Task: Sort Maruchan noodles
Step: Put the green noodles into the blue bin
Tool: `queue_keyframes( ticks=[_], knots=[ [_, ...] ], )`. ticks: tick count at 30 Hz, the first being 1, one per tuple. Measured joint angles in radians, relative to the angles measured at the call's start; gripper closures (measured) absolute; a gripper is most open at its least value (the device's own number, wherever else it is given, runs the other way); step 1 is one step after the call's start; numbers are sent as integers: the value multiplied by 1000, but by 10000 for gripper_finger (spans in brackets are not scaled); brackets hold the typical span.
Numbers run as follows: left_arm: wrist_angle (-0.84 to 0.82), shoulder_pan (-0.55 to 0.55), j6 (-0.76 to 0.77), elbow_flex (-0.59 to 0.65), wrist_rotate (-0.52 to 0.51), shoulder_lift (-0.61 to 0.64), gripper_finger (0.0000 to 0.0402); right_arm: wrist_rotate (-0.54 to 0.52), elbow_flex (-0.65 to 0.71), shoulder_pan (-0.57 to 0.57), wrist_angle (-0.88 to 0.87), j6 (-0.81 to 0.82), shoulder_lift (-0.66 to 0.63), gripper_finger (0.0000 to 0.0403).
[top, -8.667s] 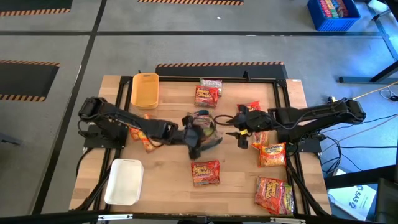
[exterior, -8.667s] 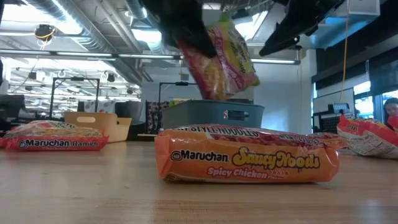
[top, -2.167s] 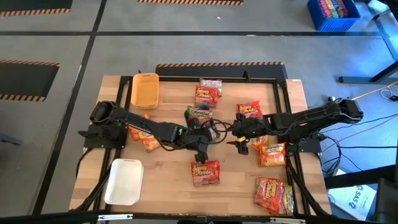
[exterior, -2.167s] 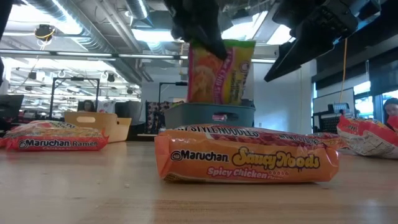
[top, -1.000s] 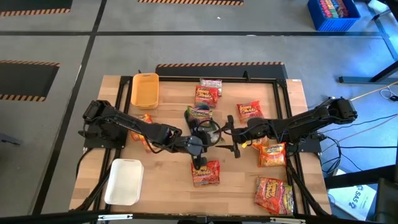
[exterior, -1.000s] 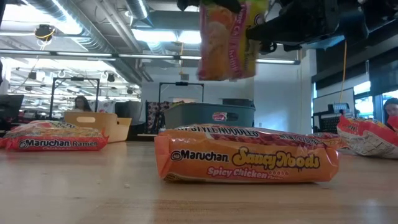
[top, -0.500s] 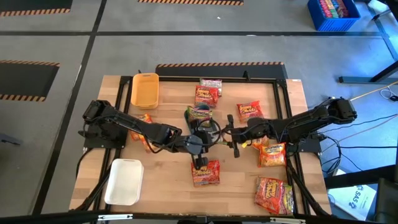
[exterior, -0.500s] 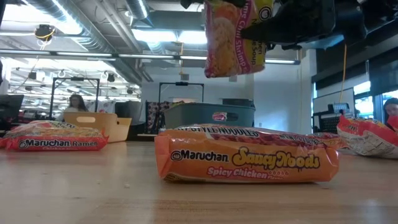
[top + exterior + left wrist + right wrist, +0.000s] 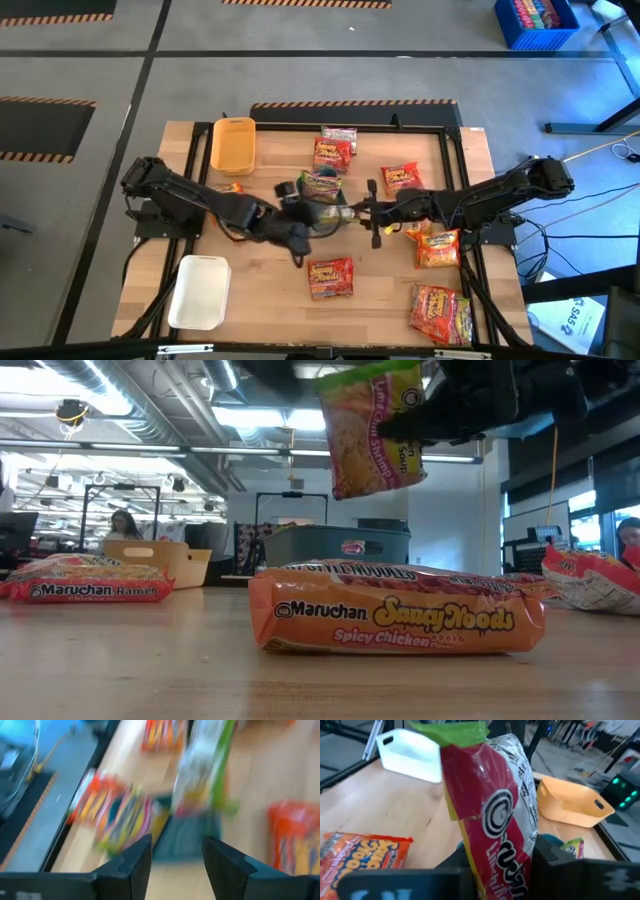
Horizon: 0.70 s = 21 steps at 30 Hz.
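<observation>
Right gripper (image 9: 352,211), which I see over the middle of the table, is clamped on a green-edged Maruchan packet (image 9: 372,428); through the right wrist camera that packet (image 9: 487,820) stands upright between the two dark fingers (image 9: 555,857), its green seam on top and red-and-silver printing facing me. From the table-level camera it hangs in the air, tilted slightly, well above the blue-grey tray (image 9: 335,545) behind it. My left gripper (image 9: 296,238) sits just beside it toward the left arm's side, and through the left wrist camera its fingers (image 9: 132,862) stand apart with nothing between them, the green-edged packet blurred ahead of them. On the wooden table (image 9: 265,290) nearest the low camera lies an orange Maruchan Saucy Noods Spicy Chicken packet (image 9: 396,616), flat. A red Maruchan Ramen packet (image 9: 88,581) lies to its left in that view, in front of the yellow tray (image 9: 233,144). A white tray (image 9: 199,292) rests at the near left corner. From above I also see two packets (image 9: 334,148) at the far middle edge, one red packet (image 9: 401,177) by the right arm, and more packets (image 9: 438,280) clustered at the near right. Another green-edged packet (image 9: 322,181) lies in the blue-grey tray at table centre.
</observation>
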<state>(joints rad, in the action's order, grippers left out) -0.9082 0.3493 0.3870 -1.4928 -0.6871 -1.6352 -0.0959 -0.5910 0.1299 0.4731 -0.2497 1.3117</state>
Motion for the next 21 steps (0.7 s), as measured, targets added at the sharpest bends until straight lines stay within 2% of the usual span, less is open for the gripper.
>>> queue_keyframes(
  ticks=[3, 6, 8, 13, 16, 21],
  knots=[
    [-159, 45, 157, 33, -79, -2, 237, 11, -97, 0, -140, 7, 0, 329],
    [-95, 89, 236, 151, -208, -3, 235, -11, -209, -2, -312, 10, 0, 323],
    [-23, 111, 254, 236, -254, -4, 235, -20, -290, -24, -428, 12, 3, 321],
    [337, 125, 226, 470, -256, -4, 235, 41, -509, -118, -723, 117, 85, 326],
    [582, 124, 138, 582, -199, -4, 235, 107, -638, -174, -866, 149, 165, 325],
    [871, 112, 45, 686, -116, -4, 234, 185, -813, -242, -1082, 172, 329, 322]
  ],
)
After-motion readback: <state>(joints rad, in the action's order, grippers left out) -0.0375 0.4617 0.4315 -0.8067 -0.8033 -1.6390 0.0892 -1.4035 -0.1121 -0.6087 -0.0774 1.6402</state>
